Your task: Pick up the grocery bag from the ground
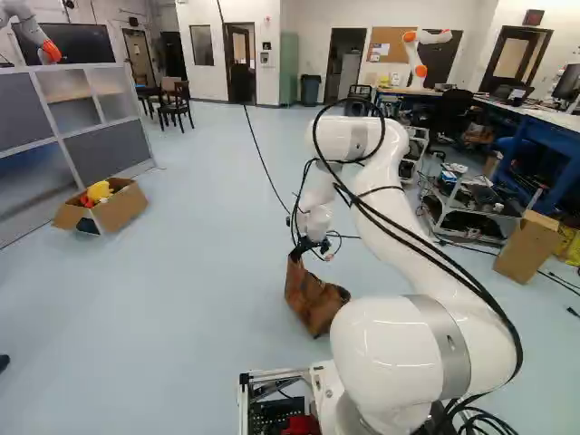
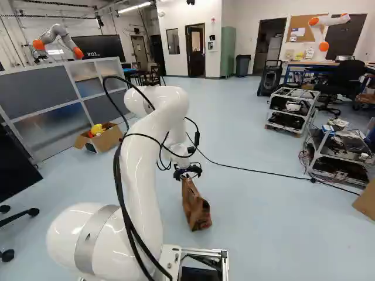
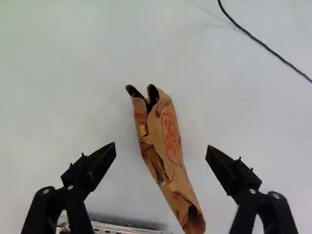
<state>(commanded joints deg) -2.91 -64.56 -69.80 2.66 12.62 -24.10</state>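
In the right base view my gripper (image 2: 187, 170) hangs just over the top of the brown paper grocery bag (image 2: 195, 205). The left base view shows the same crumpled bag (image 1: 314, 299) on the floor, leaning to one side, with its upper end by the gripper. Seen from the wrist, the gripper (image 3: 161, 148) stands wide open, and the bag (image 3: 168, 141) runs lengthwise through the space between the fingers and on ahead of them. Neither finger touches it there.
A cardboard box (image 1: 107, 207) with yellow and red things lies by the grey partition (image 1: 100, 140). Wheeled carts (image 2: 340, 152) and another carton (image 1: 527, 246) stand to the right. A black cable (image 2: 258, 170) crosses the floor. Another robot (image 2: 58, 38) stands behind the partition, one more (image 2: 322, 32) far back.
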